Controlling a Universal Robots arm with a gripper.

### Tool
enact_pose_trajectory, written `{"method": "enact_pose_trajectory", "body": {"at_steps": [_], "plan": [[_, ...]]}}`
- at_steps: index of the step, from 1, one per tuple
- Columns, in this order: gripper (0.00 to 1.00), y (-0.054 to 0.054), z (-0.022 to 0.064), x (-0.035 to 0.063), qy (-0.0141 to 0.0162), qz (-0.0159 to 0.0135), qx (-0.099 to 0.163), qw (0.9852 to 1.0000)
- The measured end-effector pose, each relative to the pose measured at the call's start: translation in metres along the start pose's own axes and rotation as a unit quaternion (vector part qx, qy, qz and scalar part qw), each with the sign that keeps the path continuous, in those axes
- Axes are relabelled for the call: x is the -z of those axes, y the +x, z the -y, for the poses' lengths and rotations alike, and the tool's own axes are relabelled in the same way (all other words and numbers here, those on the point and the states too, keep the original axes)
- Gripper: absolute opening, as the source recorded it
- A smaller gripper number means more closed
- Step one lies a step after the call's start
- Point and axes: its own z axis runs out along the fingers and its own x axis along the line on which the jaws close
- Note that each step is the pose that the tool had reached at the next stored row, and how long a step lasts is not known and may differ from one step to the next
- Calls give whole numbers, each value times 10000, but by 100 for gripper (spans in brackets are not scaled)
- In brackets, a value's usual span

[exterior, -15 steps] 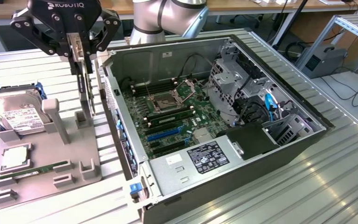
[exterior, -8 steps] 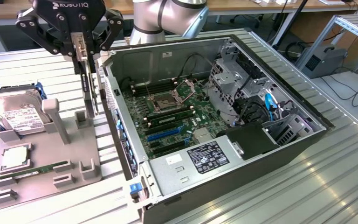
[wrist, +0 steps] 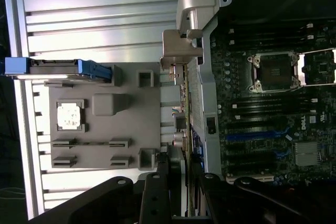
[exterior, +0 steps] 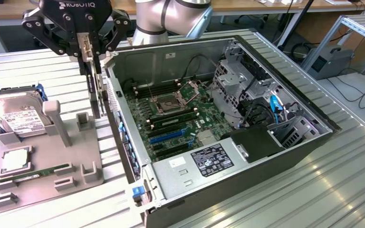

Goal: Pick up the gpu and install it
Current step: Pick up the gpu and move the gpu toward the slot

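Observation:
The gpu [exterior: 95, 90] hangs upright and edge-on as a thin dark card, over the gap between the grey parts holder [exterior: 49, 147] and the open computer case [exterior: 138, 61]. My gripper [exterior: 89, 50] is above it, shut on the card's top edge. In the wrist view the gpu [wrist: 184, 108] runs as a narrow strip with a pale metal bracket at its far end. There it lies between my black fingers [wrist: 157, 192], just outside the case wall. The motherboard [exterior: 169, 118] lies bare inside the case, with blue and black expansion slots [exterior: 167, 137] near the front.
On the grey holder stand a hard drive [exterior: 14, 114] in a blue frame, a CPU [exterior: 14, 159] and a green RAM stick [exterior: 33, 173]. One tall upright post rises to the left of the hanging card. Drive cages and cables [exterior: 252, 104] fill the case's right side.

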Motion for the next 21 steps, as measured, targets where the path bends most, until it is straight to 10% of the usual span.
{"method": "enact_pose_trajectory", "body": {"at_steps": [21], "plan": [[27, -181, -13, -1, 0, 0, 0, 10000]]}}
